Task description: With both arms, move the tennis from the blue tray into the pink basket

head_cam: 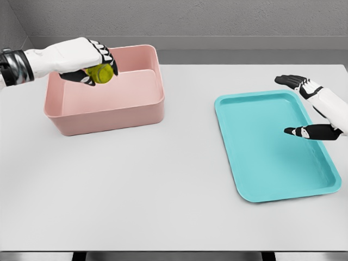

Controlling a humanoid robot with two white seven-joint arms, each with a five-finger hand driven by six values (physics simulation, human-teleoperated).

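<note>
- Left hand (92, 64) at ten o'clock, fingers curled around the ball (101, 73), held over the basket (109, 117).
- Step: release; fingers likely need to loosen next.
- Tray (272, 163) at three o'clock; right hand (315, 109) spread, holding nothing.

Left hand (92, 65) curled in a grasp, arm extended; right hand (311, 106) spread wide.

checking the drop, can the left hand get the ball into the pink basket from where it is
Probably yes. The left hand holds the tennis ball above the pink basket, whose open top shows nothing in the way below. The right hand is away over the blue tray.
</note>
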